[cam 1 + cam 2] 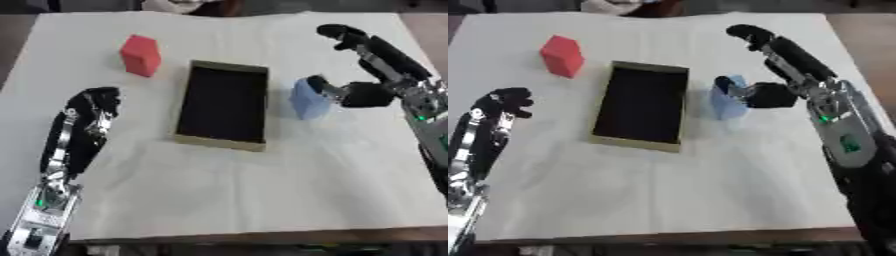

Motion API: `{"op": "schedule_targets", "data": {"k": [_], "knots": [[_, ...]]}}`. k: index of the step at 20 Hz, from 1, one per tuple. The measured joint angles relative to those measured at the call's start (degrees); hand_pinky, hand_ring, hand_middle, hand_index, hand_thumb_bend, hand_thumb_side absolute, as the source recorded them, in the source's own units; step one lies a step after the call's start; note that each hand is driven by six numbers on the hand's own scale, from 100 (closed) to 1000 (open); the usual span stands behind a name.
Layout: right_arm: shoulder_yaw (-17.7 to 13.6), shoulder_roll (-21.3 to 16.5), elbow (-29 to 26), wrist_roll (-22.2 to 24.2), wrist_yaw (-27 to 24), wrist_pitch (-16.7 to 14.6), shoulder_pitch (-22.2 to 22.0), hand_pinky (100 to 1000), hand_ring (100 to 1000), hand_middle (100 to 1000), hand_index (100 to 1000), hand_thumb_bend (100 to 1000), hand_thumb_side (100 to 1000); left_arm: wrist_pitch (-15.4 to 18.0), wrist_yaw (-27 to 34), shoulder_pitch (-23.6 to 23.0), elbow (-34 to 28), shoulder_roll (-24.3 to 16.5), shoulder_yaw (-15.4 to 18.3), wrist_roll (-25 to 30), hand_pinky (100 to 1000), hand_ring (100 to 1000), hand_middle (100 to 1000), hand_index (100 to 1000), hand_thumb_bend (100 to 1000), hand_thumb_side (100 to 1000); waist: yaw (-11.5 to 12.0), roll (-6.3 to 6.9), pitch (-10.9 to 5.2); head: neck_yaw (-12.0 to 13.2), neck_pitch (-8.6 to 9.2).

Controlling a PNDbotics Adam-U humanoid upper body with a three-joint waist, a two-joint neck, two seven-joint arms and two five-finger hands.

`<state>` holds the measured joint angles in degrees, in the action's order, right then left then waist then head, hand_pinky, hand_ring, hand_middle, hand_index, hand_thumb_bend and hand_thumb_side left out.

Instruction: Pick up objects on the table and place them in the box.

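Surface: white cloth [262,190] covered the table under both arms, with a dark edge showing along the near side.
Blue block: a pale blue block [308,100] stood upright on the cloth just inside the right hand, on the side toward the box.
Right hand: the right hand [363,94] came in from the lower right; its thumb hovered above the blue block, while its fingers [350,36] stretched straight out toward the far edge, well clear of the block. No part of the hand met the block; the pictures did not show a closed grasp around it.
Box: a shallow open box [259,146] with tan walls and a black inside lay just beyond the blue block from the right hand, between the two arms. Nothing showed inside it.
Block and box: the blue block sat outside the box, just beside its right wall; they did not touch.
Red block: a red block [140,55] stood on the cloth past the box from the right hand, ahead of the left hand and toward the far edge, well apart from the blue block.
Left hand: the left hand [92,107] hovered low over the cloth on the left side of the box, fingers loosely bent and holding nothing, apart from both the box and the red block.
Left arm: its forearm [52,200] ran back to the lower left corner.
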<state>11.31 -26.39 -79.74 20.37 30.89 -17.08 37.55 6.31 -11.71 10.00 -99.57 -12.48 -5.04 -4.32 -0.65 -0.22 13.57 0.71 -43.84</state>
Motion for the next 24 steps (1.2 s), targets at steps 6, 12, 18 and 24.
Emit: {"op": "schedule_targets", "data": {"k": [6,12,18,24], "knots": [[3.53,-2.75,7.17,4.30,-0.68,-2.57,3.91,863,965,964,1000,358,657,0.01,0.00,-0.37,0.31,-0.05,0.00,0.01,661,720,683,753,262,780,0.02,-0.01,-0.01,0.17,0.00],[4.65,-3.75,12.32,6.45,0.28,-4.21,5.86,864,958,958,1000,369,652,0.01,-0.21,-0.41,0.33,-0.08,0.00,0.02,661,721,683,753,262,780,0.05,-0.03,-0.02,0.19,0.00],[4.99,-3.76,14.95,7.38,1.65,-5.18,6.39,864,956,948,1000,367,658,-0.02,-0.41,-0.42,0.33,-0.09,0.00,0.07,661,721,682,753,262,781,0.23,-0.03,-0.02,0.19,0.00],[5.02,-3.74,16.27,7.87,2.54,-5.68,6.88,866,958,946,1000,367,656,-0.11,-0.42,-0.42,0.33,-0.09,-0.01,0.18,661,722,683,753,262,781,0.19,-0.03,-0.02,0.19,0.00]]}}
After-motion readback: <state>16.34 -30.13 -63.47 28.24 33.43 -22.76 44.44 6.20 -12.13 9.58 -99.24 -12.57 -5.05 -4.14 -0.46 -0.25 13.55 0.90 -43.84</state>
